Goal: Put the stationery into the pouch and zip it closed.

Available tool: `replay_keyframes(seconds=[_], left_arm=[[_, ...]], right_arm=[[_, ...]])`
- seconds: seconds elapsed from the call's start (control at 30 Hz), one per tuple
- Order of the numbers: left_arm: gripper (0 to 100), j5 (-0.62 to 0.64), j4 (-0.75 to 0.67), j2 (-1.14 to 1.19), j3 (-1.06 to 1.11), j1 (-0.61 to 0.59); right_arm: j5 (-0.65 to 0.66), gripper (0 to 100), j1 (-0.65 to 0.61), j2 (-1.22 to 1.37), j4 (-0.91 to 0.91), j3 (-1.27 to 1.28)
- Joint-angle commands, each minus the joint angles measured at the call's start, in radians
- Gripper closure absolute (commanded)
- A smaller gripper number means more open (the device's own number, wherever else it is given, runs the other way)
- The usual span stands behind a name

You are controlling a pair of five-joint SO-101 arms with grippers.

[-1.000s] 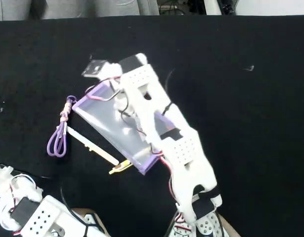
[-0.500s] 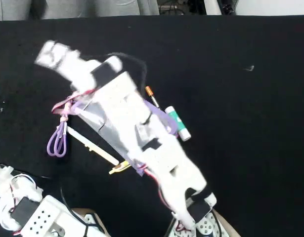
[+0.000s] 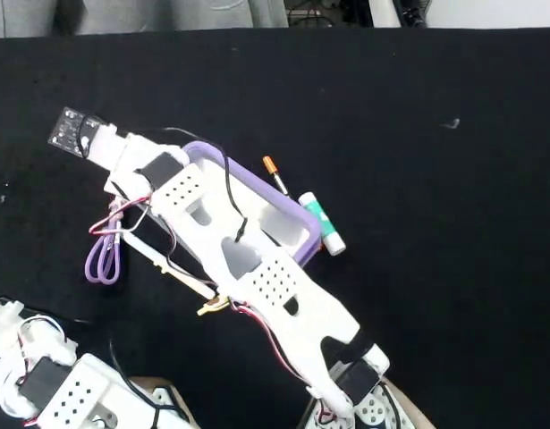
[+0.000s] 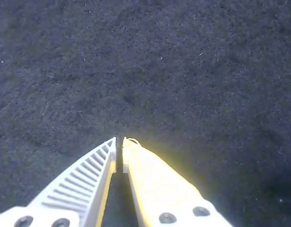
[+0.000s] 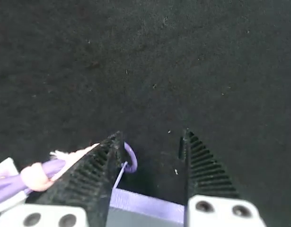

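Right hand (image 5: 153, 137) over pouch (image 3: 279, 219) end.
Right hand released, gaping; left hand (image 4: 120, 141) clenched, tips together above tabletop (image 4: 159, 71).

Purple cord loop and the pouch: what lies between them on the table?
In the high view, a thin pale stick lies slantwise between the purple cord loop and the pouch; what stationery it is cannot be told.

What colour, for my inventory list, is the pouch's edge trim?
Purple. The trim on the pouch shows best in the high view.
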Motion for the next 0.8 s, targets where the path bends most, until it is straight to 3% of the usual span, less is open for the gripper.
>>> replay_keyframes(seconds=[0.0,0.33,0.5,0.67,0.77], left_arm=[[97,-0.014,-0.023,-0.006,0.022,-0.012],[97,-0.014,-0.023,-0.006,0.022,-0.010],[97,-0.014,-0.021,-0.006,0.022,-0.008],[97,-0.014,-0.021,-0.006,0.022,-0.008],[97,-0.014,-0.021,-0.006,0.022,-0.008]], right_arm=[[-0.006,80.4,0.006,-0.005,0.011,-0.058],[0.005,80.4,0.008,-0.050,0.420,-0.117],[0.186,80.4,0.009,-0.056,0.654,-0.171],[0.238,80.4,-0.002,-0.050,0.692,-0.387],[0.253,80.4,-0.020,-0.058,0.641,-0.392]])
